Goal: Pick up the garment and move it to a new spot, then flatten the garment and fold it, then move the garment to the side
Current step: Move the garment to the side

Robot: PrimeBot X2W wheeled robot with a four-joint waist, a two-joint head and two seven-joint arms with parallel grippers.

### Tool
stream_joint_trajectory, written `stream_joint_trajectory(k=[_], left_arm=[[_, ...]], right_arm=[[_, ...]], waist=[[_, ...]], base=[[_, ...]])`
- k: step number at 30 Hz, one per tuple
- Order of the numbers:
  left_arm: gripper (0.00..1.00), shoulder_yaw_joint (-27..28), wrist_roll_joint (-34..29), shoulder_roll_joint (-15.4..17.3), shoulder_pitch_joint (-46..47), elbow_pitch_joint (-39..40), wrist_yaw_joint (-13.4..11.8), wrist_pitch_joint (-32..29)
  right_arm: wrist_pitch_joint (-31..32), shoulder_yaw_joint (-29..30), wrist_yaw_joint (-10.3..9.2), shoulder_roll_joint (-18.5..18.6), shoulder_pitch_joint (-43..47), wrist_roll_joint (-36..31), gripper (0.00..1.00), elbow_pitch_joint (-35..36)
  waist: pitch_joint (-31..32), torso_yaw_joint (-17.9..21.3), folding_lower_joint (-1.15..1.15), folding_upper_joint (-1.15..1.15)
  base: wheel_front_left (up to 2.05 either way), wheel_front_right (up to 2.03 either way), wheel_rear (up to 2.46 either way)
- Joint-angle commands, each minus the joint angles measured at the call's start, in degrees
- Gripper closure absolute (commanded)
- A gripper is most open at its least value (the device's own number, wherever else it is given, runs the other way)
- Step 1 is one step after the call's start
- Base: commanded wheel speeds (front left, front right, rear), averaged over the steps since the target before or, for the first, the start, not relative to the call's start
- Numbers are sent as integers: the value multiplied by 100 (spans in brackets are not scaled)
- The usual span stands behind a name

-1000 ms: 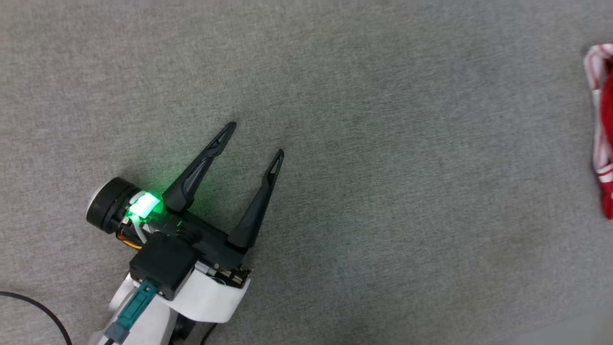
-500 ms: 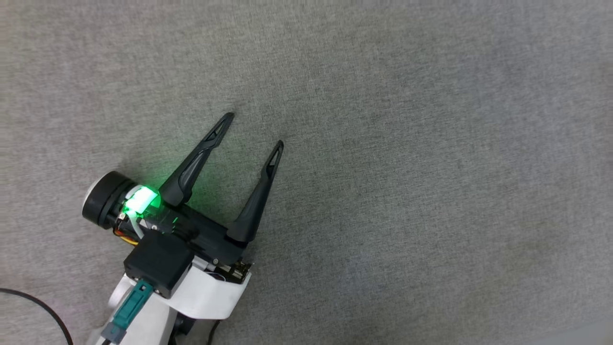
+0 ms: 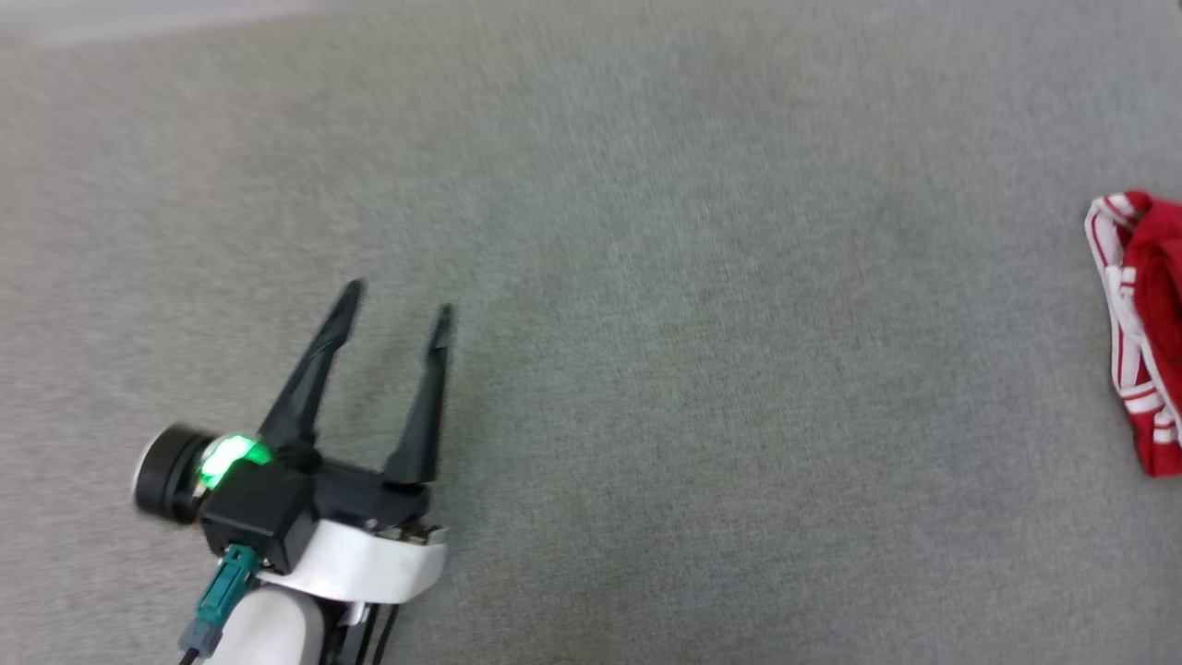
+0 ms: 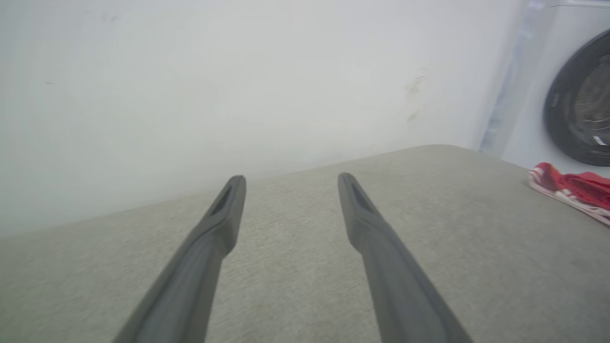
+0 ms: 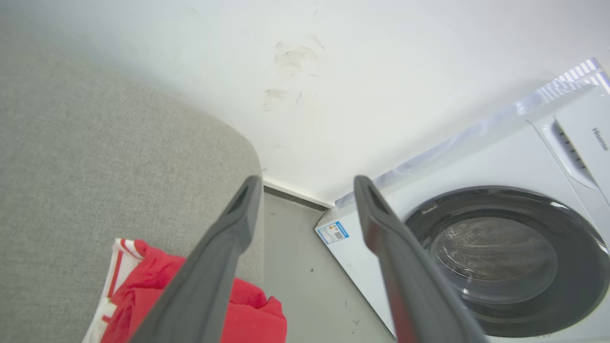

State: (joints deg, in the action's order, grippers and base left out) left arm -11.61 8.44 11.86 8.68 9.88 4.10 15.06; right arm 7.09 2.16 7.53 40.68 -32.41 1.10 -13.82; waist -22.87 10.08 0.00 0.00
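My left gripper (image 3: 399, 303) hangs closest to me, low on my left over the grey fabric-covered bench (image 3: 702, 369); its two long dark jaws stand wide apart with nothing between them, and a green light (image 3: 226, 457) glows on the wrist behind them. In the left wrist view the same gripper (image 4: 291, 181) points across bare grey fabric towards the back edge of the bench (image 4: 429, 228). My right gripper (image 5: 306, 183) is also spread open and empty, its jaws pointing past the rounded corner of the bench (image 5: 95, 157). The red jersey garment with white-and-red striped trim (image 3: 1159, 277) lies bunched in a heap far over on my right, at the edge of the head view and well apart from my left gripper; in the right wrist view the garment (image 5: 143, 281) sits on the bench near that corner, under and behind my left-hand jaw, untouched as far as I can see; the left wrist view catches it (image 4: 576, 186) at its right edge. Beyond the corner is a strip of grey floor (image 5: 305, 267); on it stands a white front-loading washing machine (image 5: 476, 157) with a round dark door; behind everything rises a scuffed white wall (image 5: 381, 57).
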Motion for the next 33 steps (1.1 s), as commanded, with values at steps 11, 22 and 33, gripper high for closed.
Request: stream_joint_trajectory(k=[11, 22, 33], left_arm=[[0, 299, -57, -137, -827, -717, -547, 14], [0, 324, 31, -276, -1235, -889, -234, 13], [0, 637, -102, -564, -1400, -940, -124, 13]], right_arm=[[-814, 589, -8, -2220, 2120, 298, 0, 1790], [-1765, 280, -9, -3274, 3518, 540, 0, 1730], [-2100, 209, -7, -3493, 3624, 648, 0, 1342]], waist=[[1598, -832, 0, 0], [1987, -1136, 0, 0], [2078, -1230, 0, 0]], base=[[0, 0, 0], [0, 0, 0], [0, 0, 0]])
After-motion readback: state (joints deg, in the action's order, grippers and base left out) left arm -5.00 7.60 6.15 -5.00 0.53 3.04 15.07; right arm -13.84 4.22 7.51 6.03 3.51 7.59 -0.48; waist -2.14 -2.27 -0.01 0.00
